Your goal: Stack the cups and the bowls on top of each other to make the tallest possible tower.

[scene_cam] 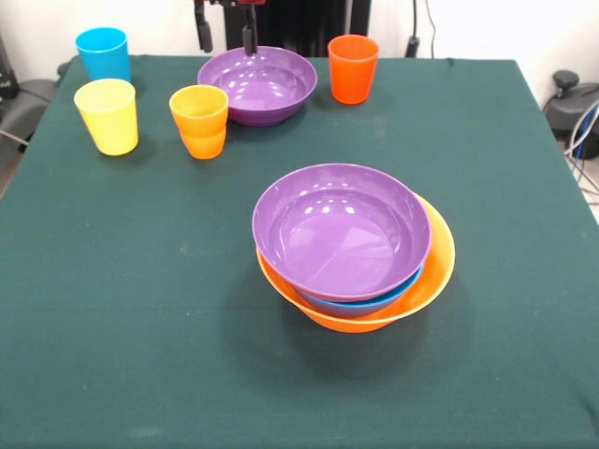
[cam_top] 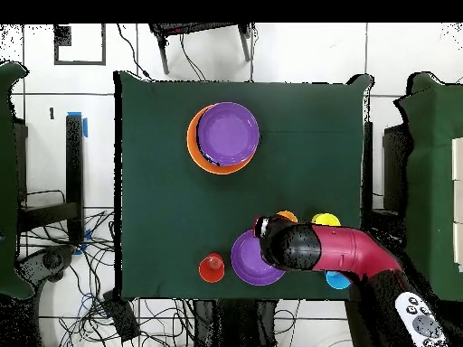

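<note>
The tower stands mid-table: a large orange bowl [scene_cam: 442, 254] holds a deep blue bowl [scene_cam: 360, 305] with a wide purple bowl [scene_cam: 339, 229] on top; it also shows in the overhead view [cam_top: 227, 133]. A second purple bowl [scene_cam: 258, 84] [cam_top: 246, 264] sits at the far edge. My gripper [scene_cam: 226, 36] hangs open and empty well above its near rim. The light blue cup [scene_cam: 103, 53], yellow cup [scene_cam: 108, 115] and orange cup [scene_cam: 199, 122] stand left of that bowl. The red-orange cup [scene_cam: 353, 68] stands to its right. The translucent light blue bowl and the green bowl are out of view.
In the overhead view the red arm [cam_top: 330, 251] reaches in from the lower right over the cups, partly covering the light blue cup [cam_top: 338, 281]. A green cloth [scene_cam: 112, 309] covers the table. Cables and equipment lie past the table's edges.
</note>
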You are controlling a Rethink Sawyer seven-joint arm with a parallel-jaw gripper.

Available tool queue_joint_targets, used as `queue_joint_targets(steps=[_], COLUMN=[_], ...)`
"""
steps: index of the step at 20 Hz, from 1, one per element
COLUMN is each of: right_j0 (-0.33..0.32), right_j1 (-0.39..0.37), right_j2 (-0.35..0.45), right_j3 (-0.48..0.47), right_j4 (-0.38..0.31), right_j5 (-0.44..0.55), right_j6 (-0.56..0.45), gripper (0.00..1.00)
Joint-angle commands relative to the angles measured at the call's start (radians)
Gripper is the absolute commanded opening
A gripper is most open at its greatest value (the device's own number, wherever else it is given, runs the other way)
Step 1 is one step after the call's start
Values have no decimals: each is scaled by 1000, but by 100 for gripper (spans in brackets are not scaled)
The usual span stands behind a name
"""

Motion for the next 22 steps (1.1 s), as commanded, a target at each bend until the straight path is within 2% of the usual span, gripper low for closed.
queue_joint_targets(steps=[1,5,15,22], right_j0=[-11,-21,-24,-38], right_j1=[84,94,182,214], right_j2=[15,20,19,30], right_j3=[22,0,-74,-134], right_j4=[-61,-63,-82,-83], right_j5=[-48,-32,-48,-10], right_j6=[-3,-17,-28,-59], gripper=[100,100,100,100])
